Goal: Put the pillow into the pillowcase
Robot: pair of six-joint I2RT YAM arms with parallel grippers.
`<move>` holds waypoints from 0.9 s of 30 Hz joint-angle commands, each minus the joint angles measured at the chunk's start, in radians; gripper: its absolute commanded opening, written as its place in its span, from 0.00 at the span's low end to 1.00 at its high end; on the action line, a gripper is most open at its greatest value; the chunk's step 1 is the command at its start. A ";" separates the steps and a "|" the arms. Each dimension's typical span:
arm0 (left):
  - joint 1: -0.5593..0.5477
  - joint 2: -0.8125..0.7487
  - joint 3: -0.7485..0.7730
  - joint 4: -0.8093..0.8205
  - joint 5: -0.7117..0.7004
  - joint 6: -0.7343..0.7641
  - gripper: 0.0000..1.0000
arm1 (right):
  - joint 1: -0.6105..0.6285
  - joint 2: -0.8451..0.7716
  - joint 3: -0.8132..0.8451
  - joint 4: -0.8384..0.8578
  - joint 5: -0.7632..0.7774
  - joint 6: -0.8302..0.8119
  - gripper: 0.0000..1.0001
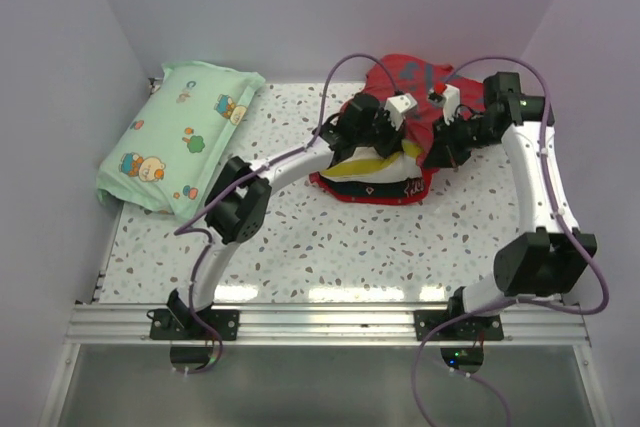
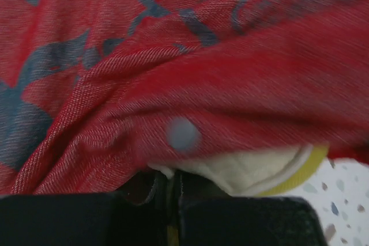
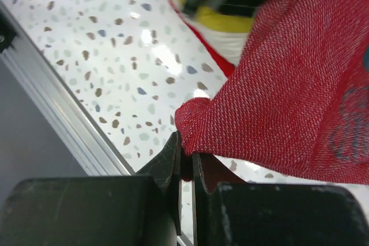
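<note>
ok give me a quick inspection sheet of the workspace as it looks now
surface: speckled table, glare near the front
job's things: red pillowcase bunched at back centre; cream pillow partly inside, yellow-edged end showing
clutter: green cartoon-print pillow at back left
end effectors: left end effector shut on the cream pillow's edge; right end effector shut on a pillowcase corner
cables: purple cables loop along both arms
surroundings: pale walls on three sides; metal rail at near edge

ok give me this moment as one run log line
left gripper: shut, hold unclear | right gripper: shut on red fabric pillowcase corner | cream yellow-edged pillow: edge showing under pillowcase | state: insertion unfinished
</note>
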 commanded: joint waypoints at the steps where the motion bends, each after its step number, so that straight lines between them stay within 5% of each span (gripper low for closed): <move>1: 0.028 0.076 0.052 0.027 -0.355 0.008 0.00 | 0.068 -0.121 0.015 -0.286 -0.230 -0.047 0.00; 4: 0.040 0.109 0.050 0.027 -0.370 -0.037 0.00 | 0.066 -0.148 0.044 -0.284 -0.268 -0.041 0.00; 7: 0.072 0.117 0.002 0.054 -0.188 -0.135 0.01 | 0.033 -0.141 0.082 -0.283 -0.316 -0.013 0.00; 8: 0.082 0.096 -0.061 0.082 -0.137 -0.147 0.15 | 0.008 -0.127 0.100 -0.283 -0.343 0.011 0.00; 14: 0.094 -0.161 -0.323 0.008 0.142 0.006 0.58 | -0.202 0.035 0.185 -0.286 -0.442 0.077 0.00; 17: 0.149 -0.314 -0.394 -0.187 0.172 0.138 0.60 | -0.212 0.069 0.208 -0.275 -0.503 0.143 0.00; 23: 0.406 -0.622 -0.641 -0.440 0.235 0.427 0.62 | -0.218 0.047 0.199 0.034 -0.555 0.475 0.00; 27: 0.568 -0.746 -0.857 -0.383 0.202 0.598 0.64 | -0.218 -0.009 0.145 0.322 -0.551 0.698 0.00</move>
